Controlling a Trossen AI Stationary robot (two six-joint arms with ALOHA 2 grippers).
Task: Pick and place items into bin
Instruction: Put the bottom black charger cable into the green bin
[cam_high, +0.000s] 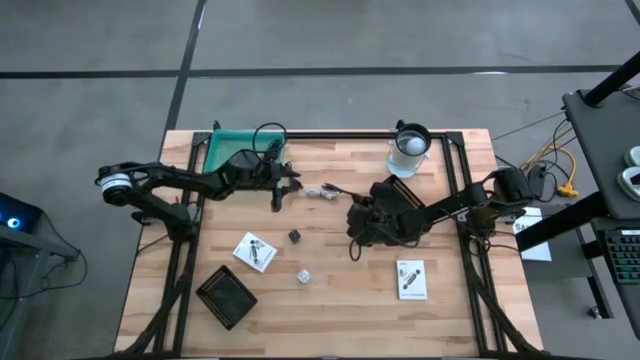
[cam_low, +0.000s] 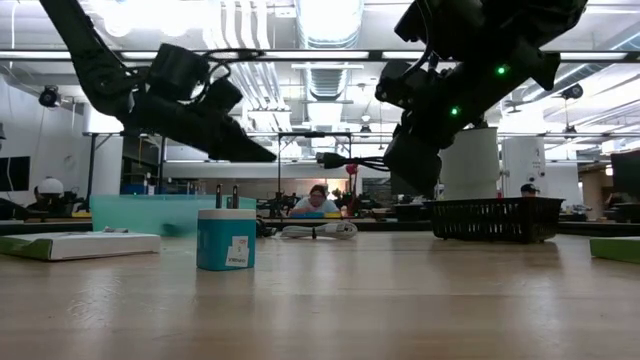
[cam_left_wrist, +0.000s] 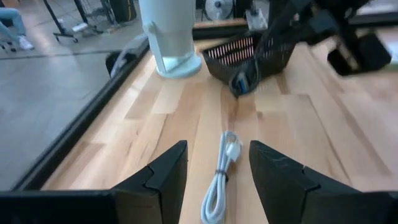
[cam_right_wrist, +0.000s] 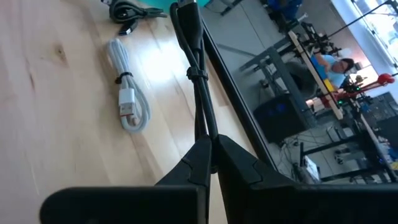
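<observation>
High view: left gripper (cam_high: 280, 187) hovering near the table's far edge, just beside the teal bin (cam_high: 235, 150), fingers parted and empty. White cable (cam_high: 322, 191) lying just ahead of it, between the two grippers. Right gripper (cam_high: 353, 222) near the table's middle, clamped on a black cable (cam_high: 352, 245) sticking out ahead of it. Dark cube (cam_high: 295, 236) and white cube (cam_high: 302, 276) off to its side, well apart; white packet (cam_high: 254, 251) beyond them, second packet (cam_high: 411, 279) nearer the right arm. Clear cup (cam_high: 408, 148) behind it at the far edge; black mesh basket (cam_high: 226, 296) beside the right gripper.

Low view: both grippers raised off the wood, a teal-and-white cube (cam_low: 225, 239) standing beneath the left one.

Left wrist view: fingers (cam_left_wrist: 160, 174) spread, white cable (cam_left_wrist: 222, 177) on the table in line with the gap, not touched. Cup and right arm farther ahead.

Right wrist view: fingers (cam_right_wrist: 196, 165) pinched shut on the black cable (cam_right_wrist: 198, 74), stretched forward from the tips. White cable (cam_right_wrist: 127, 102) flat on the wood beside it, apart.
</observation>
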